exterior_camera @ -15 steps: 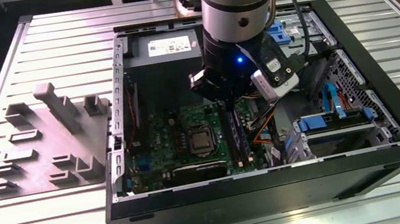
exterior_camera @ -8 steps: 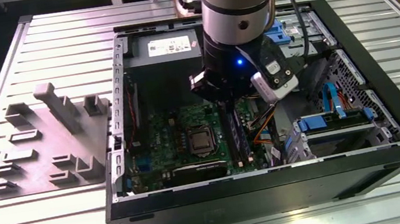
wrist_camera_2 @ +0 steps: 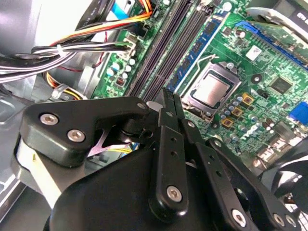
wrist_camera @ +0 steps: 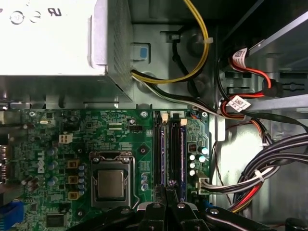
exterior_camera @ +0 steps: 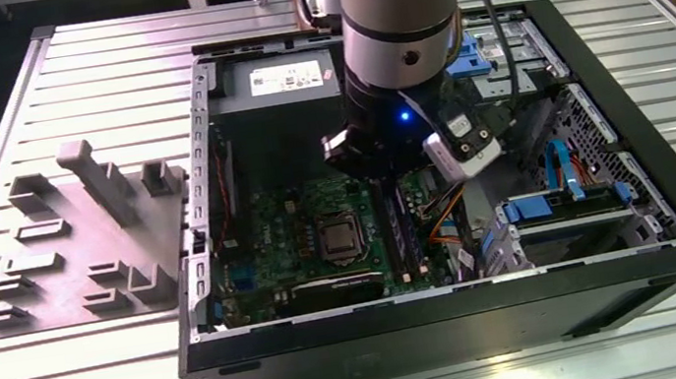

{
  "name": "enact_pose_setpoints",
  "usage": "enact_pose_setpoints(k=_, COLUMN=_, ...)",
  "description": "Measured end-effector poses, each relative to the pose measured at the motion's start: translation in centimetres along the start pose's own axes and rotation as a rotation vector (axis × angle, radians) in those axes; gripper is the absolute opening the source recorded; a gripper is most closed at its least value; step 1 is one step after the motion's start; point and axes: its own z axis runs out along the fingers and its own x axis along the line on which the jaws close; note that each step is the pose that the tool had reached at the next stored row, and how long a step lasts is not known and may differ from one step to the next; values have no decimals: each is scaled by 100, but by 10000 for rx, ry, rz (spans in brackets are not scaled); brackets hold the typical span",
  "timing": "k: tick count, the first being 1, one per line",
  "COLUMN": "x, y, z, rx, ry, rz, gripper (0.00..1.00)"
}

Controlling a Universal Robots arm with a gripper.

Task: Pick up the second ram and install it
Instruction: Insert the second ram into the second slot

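While the gripper (wrist_camera_2: 169, 96) hangs over the slots (wrist_camera: 163, 149) of the board (wrist_camera: 120, 134) inside the case (exterior_camera: 463, 321), we see its fingers (wrist_camera_2: 166, 144) pinched almost together. Whether the ram sits between them we cannot tell; the fixture (exterior_camera: 81, 245) stands well apart, outside the case.

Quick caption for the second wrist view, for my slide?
Gripper above the motherboard's black memory slots, processor socket alongside.
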Motion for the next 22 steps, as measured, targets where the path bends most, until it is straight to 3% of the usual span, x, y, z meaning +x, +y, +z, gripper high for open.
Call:
enact_pose_setpoints(k=11, x=-39, y=-1, z=132, rx=-25, ry=1, rz=-2, gripper=11)
enact_pose_setpoints(k=17, x=-47, y=-2, z=147, rx=-35, ry=0, rz=-2, gripper=11)
enact_pose_setpoints(k=22, x=-45, y=-3, z=207, rx=-33, ry=1, rz=-2, gripper=11)
